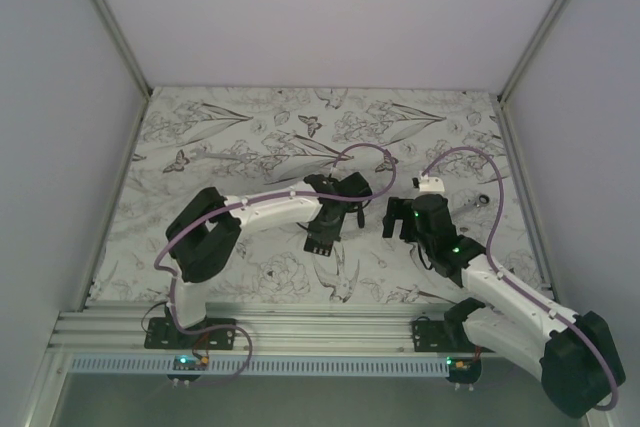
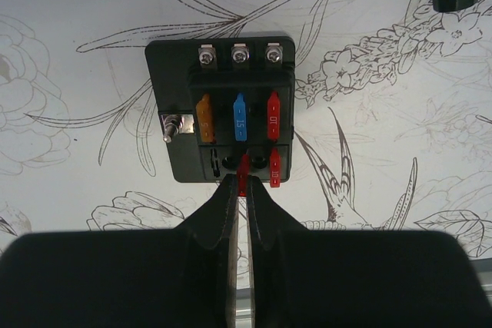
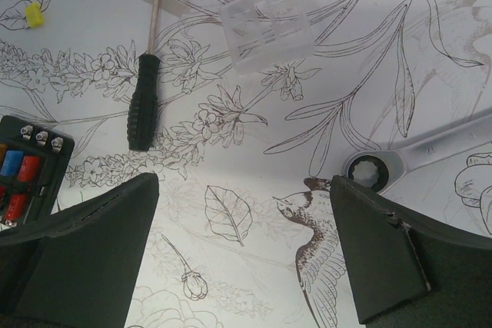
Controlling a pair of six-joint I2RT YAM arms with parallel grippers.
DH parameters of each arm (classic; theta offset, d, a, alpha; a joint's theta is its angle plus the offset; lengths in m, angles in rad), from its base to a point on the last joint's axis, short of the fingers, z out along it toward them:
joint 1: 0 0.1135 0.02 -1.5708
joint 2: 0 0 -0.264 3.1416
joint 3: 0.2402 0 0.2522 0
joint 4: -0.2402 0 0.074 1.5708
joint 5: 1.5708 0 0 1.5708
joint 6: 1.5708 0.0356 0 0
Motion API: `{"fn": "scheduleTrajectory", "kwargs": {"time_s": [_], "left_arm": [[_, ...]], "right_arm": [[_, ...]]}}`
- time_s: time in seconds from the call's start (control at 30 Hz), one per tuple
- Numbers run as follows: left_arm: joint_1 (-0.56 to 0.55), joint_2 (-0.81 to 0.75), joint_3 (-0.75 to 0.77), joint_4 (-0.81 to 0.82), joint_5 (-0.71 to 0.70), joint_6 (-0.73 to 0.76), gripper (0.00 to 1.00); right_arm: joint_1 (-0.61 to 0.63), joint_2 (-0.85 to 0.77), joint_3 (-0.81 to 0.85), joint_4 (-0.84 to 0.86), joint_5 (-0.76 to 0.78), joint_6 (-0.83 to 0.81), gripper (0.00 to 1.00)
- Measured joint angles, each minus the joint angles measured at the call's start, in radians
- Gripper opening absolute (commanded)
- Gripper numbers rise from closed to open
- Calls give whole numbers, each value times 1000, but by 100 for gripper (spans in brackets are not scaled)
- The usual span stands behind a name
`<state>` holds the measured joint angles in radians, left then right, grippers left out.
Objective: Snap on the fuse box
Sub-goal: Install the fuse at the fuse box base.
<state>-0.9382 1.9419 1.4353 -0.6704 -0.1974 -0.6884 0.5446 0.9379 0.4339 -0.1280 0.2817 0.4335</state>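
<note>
Left wrist view: the fuse box [image 2: 223, 109] lies flat on the floral desk [image 2: 77, 74], just ahead of the left jaws. These are pressed nearly together, pinching a red fuse [image 2: 244, 168] at the middle slot of the near row. In the right wrist view the right jaws stand spread wide, with the fuse box at the left edge. A screwdriver [image 3: 142, 113], a clear cover [image 3: 267, 27] and a wrench [image 3: 415, 155] lie beyond.

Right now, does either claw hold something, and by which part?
The left claw pinches a red fuse by its near end, at the fuse box. The right claw is open and empty.
</note>
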Motion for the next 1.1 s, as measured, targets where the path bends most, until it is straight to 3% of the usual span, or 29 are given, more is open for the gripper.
{"fn": "scheduleTrajectory", "kwargs": {"time_s": [1.1], "left_arm": [[-5, -34, -27, -8, 0, 0, 0]], "right_arm": [[0, 8, 0, 0, -3, 0, 100]]}}
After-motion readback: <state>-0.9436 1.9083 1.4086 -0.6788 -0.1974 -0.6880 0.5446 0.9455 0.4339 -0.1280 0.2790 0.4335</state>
